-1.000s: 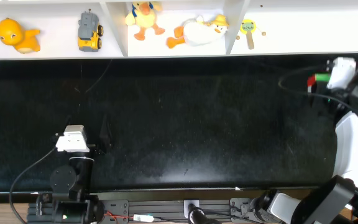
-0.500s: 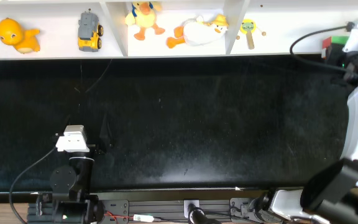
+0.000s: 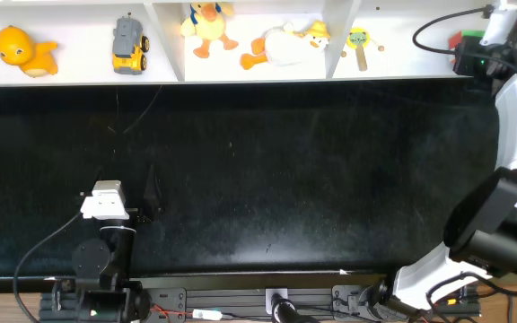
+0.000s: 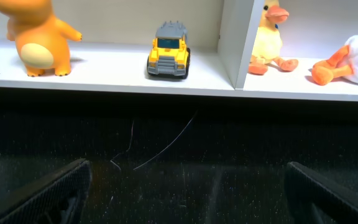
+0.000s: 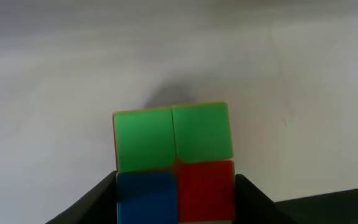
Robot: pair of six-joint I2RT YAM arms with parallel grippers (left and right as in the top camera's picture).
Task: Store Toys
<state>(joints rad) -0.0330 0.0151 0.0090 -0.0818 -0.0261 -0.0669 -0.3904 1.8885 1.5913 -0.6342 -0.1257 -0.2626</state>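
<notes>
A colour cube (image 5: pixel 174 155) with green, blue and red squares sits between the fingers of my right gripper (image 5: pixel 176 202), which is shut on it just above the white shelf floor (image 5: pixel 278 74). From above, that gripper (image 3: pixel 470 43) is at the shelf's far right end, past the last divider. My left gripper (image 4: pixel 185 199) stands open and holds nothing, well above the black mat and facing the shelf. On the shelf stand an orange dinosaur figure (image 3: pixel 27 49), a yellow truck (image 3: pixel 129 45), a plush duck (image 3: pixel 208 27), a white plush duck (image 3: pixel 285 43) and a small rattle (image 3: pixel 359 45).
White dividers (image 3: pixel 170 40) split the shelf into compartments. The black mat (image 3: pixel 285 179) spreads wide between the arms. The left arm (image 3: pixel 106 202) rests at the mat's lower left, and a black cable (image 3: pixel 433 31) loops beside the right wrist.
The right arm has carried the cube up the picture, from over the mat's right edge to the shelf's right end. The left arm has kept still.
</notes>
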